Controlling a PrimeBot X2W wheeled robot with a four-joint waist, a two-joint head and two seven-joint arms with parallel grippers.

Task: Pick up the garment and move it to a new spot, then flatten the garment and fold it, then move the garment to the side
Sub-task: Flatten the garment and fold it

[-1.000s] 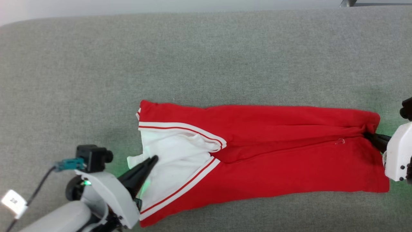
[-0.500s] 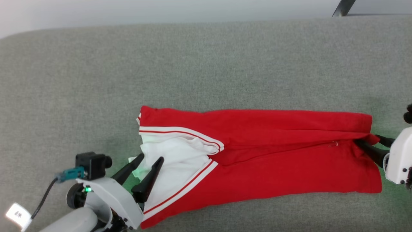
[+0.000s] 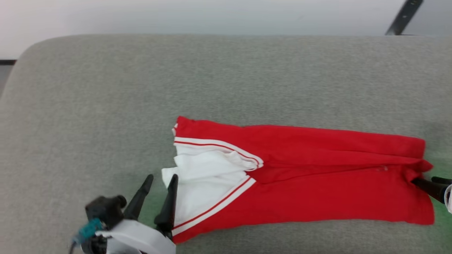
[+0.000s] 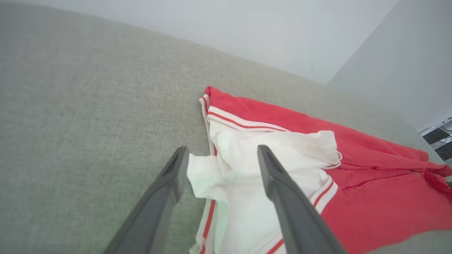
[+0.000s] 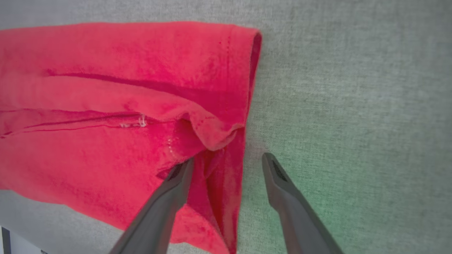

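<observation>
The garment (image 3: 317, 190) is a red shirt folded into a long strip, lying flat across the grey padded surface (image 3: 106, 106). Its white sleeve (image 3: 204, 176) with red-and-white trim is at the left end. My left gripper (image 3: 160, 180) is open at that end. In the left wrist view the sleeve (image 4: 240, 197) has its tip between the spread fingers of that gripper (image 4: 221, 150). My right gripper (image 3: 423, 180) is open at the garment's right hem. In the right wrist view that gripper (image 5: 229, 158) straddles the puckered hem of the garment (image 5: 88, 148), with its left fingertip (image 5: 183, 173) against a fold.
The grey surface runs wide behind and to the left of the garment; its rounded back edge (image 3: 212, 35) meets a pale wall. A dark bar (image 3: 402, 17) leans at the top right. Some equipment (image 4: 436, 135) shows far off in the left wrist view.
Both grippers went from shut to open, letting go of the sleeve and the hem. The left gripper rose and moved left. The head camera also shifted, so the whole picture moved.
</observation>
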